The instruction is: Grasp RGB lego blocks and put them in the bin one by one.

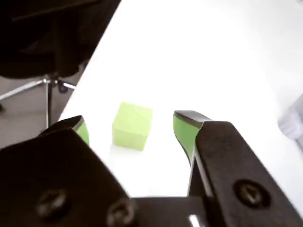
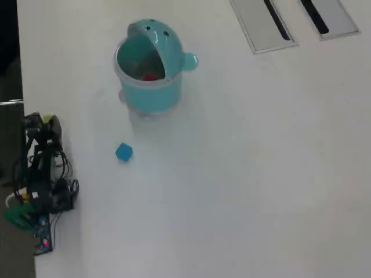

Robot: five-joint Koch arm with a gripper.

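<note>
The gripper stood open in the wrist view, its two green-padded jaws set apart on either side of the yellow-green block, which sat on the white table between them with clear gaps to both pads. That straddling stance looked like the last alignment before a pinch: the jaws were spread wider than the cube so they could come around it without knocking it, and nothing was yet gripped. The cube rested close to the table's edge, beyond which the base of an office chair showed on the floor, so a careless nudge there might well have pushed it off. In the overhead view the arm lay folded along the table's left edge, its gripper near a small yellow-green spot that was probably the same cube, though too small to be sure. The blue block lay well out on the table, just below the teal bin. The bin stood upright with its domed lid tipped back, leaving the mouth open to receive blocks from above; a red patch showed inside, likely the red block already dropped in. Judged so, one block seemed done and two remained.
</note>
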